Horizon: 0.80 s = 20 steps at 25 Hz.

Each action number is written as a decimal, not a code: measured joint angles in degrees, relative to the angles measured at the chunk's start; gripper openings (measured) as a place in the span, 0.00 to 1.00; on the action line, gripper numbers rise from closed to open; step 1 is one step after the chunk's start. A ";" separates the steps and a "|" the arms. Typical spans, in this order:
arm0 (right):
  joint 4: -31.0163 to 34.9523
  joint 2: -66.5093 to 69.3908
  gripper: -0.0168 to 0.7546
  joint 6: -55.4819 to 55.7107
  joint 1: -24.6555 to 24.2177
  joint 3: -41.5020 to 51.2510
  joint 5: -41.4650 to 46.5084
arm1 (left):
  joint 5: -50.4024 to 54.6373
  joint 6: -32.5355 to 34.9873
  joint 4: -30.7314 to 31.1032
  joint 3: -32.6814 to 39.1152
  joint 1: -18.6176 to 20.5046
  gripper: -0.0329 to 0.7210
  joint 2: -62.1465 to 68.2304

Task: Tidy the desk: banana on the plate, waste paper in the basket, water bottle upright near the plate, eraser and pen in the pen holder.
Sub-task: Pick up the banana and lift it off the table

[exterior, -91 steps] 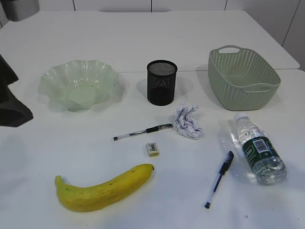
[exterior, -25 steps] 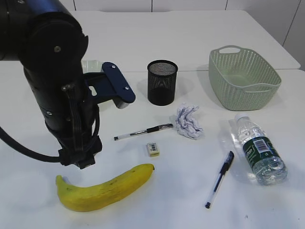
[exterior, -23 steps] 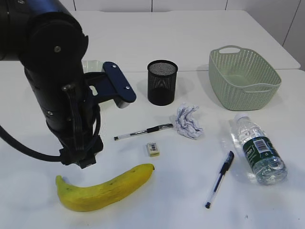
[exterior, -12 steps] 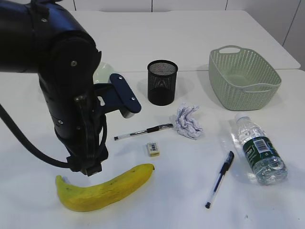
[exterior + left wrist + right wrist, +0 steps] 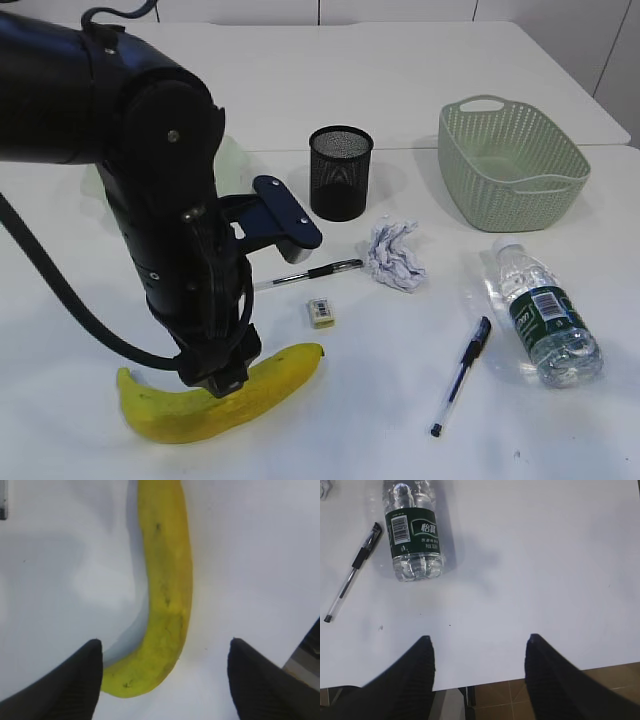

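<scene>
A yellow banana (image 5: 160,412) lies at the front left of the white table. My left gripper (image 5: 226,384) hangs just over its middle. In the left wrist view the gripper (image 5: 165,641) is open, with one end of the banana (image 5: 167,570) between the fingers and not gripped. A crumpled paper ball (image 5: 395,255), a yellowish eraser (image 5: 321,312) and two pens (image 5: 320,271) (image 5: 460,375) lie mid-table. A clear water bottle (image 5: 545,320) lies on its side at the right. My right gripper (image 5: 479,637) is open and empty over the front table edge, near the bottle (image 5: 412,530).
A black mesh pen holder (image 5: 340,172) stands at the centre back. A green basket (image 5: 510,160) stands at the back right. The green glass plate (image 5: 232,158) at the back left is mostly hidden behind my left arm. Floor shows past the table's front edge (image 5: 520,680).
My left arm came in from the left, then moved right, forward and down, until its gripper was over the banana. Nothing on the table has moved.
</scene>
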 joint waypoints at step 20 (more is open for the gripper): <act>0.00 0.00 0.58 0.00 0.00 0.00 0.00 | -2.35 2.36 -1.80 -0.22 0.00 0.78 5.69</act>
